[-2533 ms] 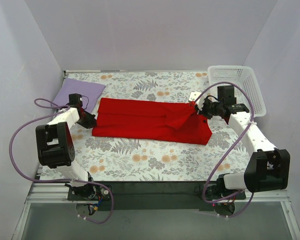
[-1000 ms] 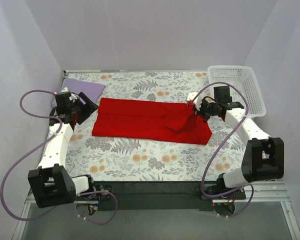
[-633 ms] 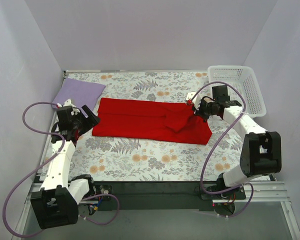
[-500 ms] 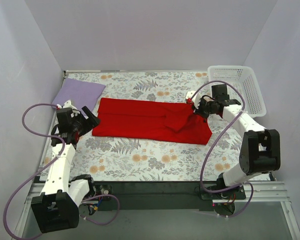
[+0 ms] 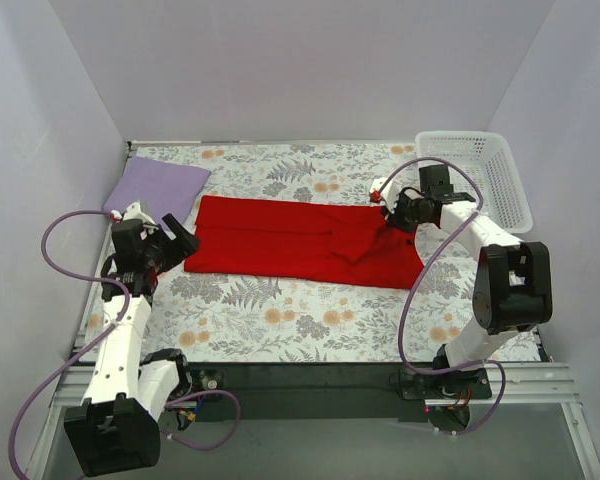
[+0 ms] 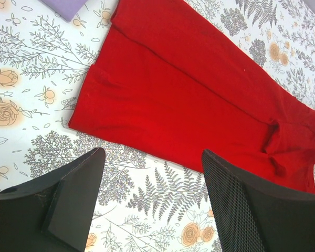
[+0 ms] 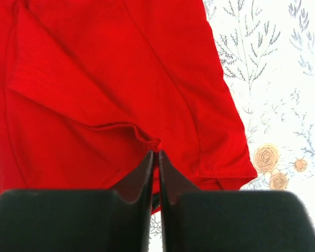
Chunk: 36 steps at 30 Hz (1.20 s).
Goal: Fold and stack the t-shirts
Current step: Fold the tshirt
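1. The red t-shirt [image 5: 300, 240] lies as a long folded strip across the middle of the bench [image 5: 310, 372], on the grey floral cloth [image 5: 280, 315].
2. The lavender t-shirt [image 5: 158, 185] lies flat at the far left corner, near the red one's left end but apart from it.
3. The right fingers [image 7: 147, 178] are pressed together, pinching a raised fold of red fabric at the shirt's right end.
4. The left fingers [image 6: 76, 199] are spread wide and hold nothing, above the floral cloth beside the shirt's left end.
5. A white basket [image 5: 505, 190] stands at the far right corner.
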Each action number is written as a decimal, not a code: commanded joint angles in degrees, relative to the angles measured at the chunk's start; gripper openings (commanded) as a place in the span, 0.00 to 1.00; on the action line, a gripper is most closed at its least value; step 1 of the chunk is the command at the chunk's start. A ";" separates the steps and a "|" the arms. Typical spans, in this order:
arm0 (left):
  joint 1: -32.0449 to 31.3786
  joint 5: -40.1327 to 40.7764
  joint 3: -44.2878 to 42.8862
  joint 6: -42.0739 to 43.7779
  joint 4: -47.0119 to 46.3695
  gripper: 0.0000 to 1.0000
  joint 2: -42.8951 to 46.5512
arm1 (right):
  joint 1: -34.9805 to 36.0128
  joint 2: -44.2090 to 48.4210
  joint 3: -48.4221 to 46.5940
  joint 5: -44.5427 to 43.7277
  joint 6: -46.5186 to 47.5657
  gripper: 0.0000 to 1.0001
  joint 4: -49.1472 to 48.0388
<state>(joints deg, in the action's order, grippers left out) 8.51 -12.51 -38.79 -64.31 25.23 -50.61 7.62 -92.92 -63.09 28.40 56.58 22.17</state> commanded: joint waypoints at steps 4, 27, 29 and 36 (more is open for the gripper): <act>0.36 0.47 0.64 0.51 -0.80 0.73 2.09 | -0.15 -4.27 -6.68 -3.52 -6.73 0.39 -3.98; -0.07 -0.67 1.87 0.50 -2.82 0.75 4.38 | -0.15 0.90 -10.12 6.05 -3.58 0.57 5.77; -0.25 -0.85 1.78 0.42 -2.82 0.75 4.55 | -0.23 1.78 -9.42 7.19 -2.70 0.57 6.83; -0.60 -0.93 2.05 0.59 -2.91 0.75 4.73 | -0.15 3.10 -8.80 9.21 -0.59 0.58 9.20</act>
<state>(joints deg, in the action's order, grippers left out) 8.23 -12.86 -36.99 -64.34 23.44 -47.16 7.55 -92.16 -72.23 34.79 54.15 29.08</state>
